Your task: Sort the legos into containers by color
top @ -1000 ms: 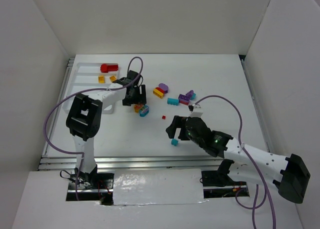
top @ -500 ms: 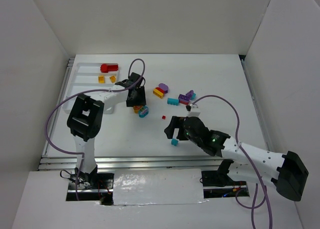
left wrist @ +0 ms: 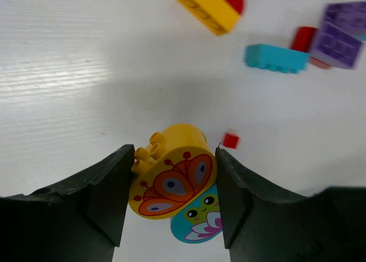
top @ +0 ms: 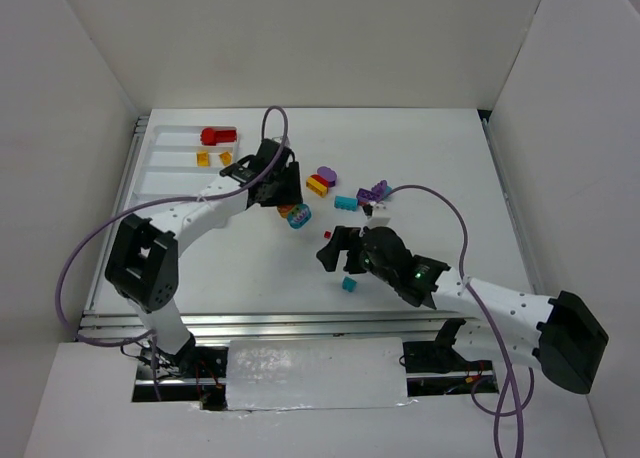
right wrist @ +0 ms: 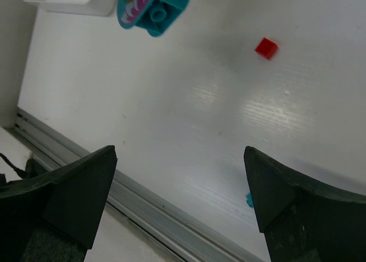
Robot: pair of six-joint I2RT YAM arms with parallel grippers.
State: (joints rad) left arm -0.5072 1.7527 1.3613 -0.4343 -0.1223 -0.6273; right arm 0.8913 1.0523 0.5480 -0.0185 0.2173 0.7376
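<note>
White tray (top: 150,178) sits at ten o'clock, a red brick (top: 217,135) and orange bricks (top: 203,158) inside. My left gripper (left wrist: 174,159) clamps half-closed on the yellow butterfly brick (left wrist: 174,182), teal frog brick (left wrist: 200,222) touching it at six. My right gripper (right wrist: 180,159) hangs wide open, empty.

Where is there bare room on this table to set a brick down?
Bare: the right side of the table, between the loose brick pile and the right edge; also near-left, between the left arm and the front rail. Crowded: the centre, around the pile, left gripper and right gripper.

Glossy plastic legos (left wrist: 171,182), smooth table (left wrist: 68,56)
</note>
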